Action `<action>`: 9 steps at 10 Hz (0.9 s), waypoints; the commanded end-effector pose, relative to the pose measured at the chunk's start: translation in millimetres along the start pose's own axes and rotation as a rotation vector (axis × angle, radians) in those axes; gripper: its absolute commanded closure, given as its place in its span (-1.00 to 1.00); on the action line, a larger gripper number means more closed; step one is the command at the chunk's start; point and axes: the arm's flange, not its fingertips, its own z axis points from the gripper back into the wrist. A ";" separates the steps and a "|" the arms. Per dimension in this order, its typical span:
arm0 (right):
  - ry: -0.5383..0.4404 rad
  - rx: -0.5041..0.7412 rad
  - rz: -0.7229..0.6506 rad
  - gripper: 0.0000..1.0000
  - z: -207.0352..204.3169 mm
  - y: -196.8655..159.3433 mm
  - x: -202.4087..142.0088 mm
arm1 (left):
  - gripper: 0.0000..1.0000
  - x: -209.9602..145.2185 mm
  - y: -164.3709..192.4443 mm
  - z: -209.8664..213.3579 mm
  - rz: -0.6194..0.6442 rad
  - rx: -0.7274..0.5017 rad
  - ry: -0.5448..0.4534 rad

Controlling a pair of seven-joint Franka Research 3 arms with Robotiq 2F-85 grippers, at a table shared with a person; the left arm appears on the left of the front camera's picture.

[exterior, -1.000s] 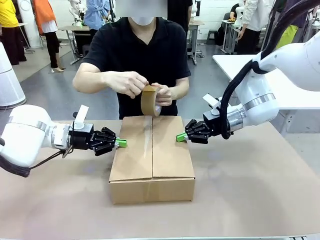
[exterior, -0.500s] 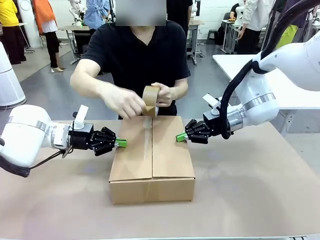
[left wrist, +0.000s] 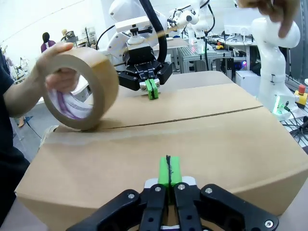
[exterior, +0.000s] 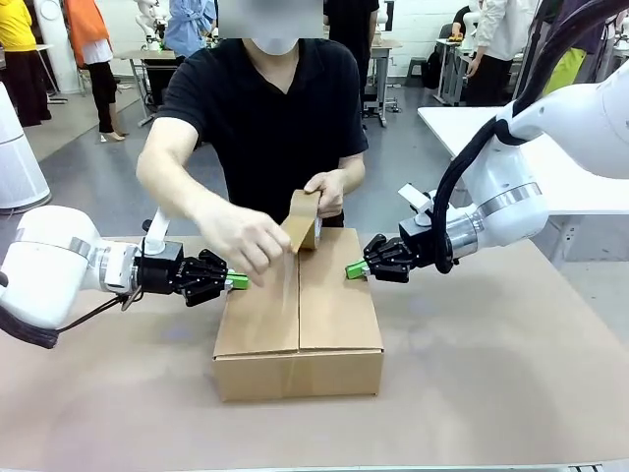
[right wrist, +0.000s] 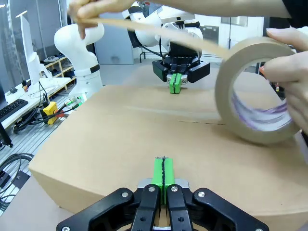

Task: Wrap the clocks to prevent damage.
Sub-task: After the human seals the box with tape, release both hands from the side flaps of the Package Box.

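A closed cardboard box (exterior: 298, 315) lies mid-table; the clocks are out of view. My left gripper (exterior: 239, 281) is shut, its green tips resting at the box's left top edge (left wrist: 168, 173). On the opposite side my right gripper (exterior: 354, 269) is shut too, tips at the right top edge (right wrist: 163, 173). Neither holds anything. The person holds a roll of brown tape (exterior: 305, 218) at the far end of the centre seam. Their other hand (exterior: 241, 241) pulls a strip (right wrist: 159, 31) out above the lid. The roll (left wrist: 79, 89) stands on edge on the lid.
The brown table top (exterior: 491, 374) has free room in front of and to both sides of the box. The person stands close behind the far edge. A white table (exterior: 462, 123) is at the back right.
The person has brought the tape roll down from chest height onto the box's far end. Their other hand has drawn the strip forward over the lid. Both arms have stayed still.
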 end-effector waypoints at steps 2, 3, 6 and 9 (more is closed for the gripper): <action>0.006 0.001 -0.001 0.98 -2.1 0.3 -1.9 | 0.99 -4.2 0.6 -1.1 -0.002 0.002 0.007; 0.006 0.001 -0.001 0.98 -2.1 0.3 -1.9 | 0.99 -4.2 0.6 -1.1 -0.002 0.002 0.007; 0.006 0.001 -0.001 0.98 -2.1 0.3 -1.9 | 0.99 -4.2 0.6 -1.1 -0.002 0.002 0.007; 0.006 0.001 -0.001 0.98 -2.1 0.3 -1.9 | 0.99 -4.2 0.6 -1.1 -0.002 0.002 0.007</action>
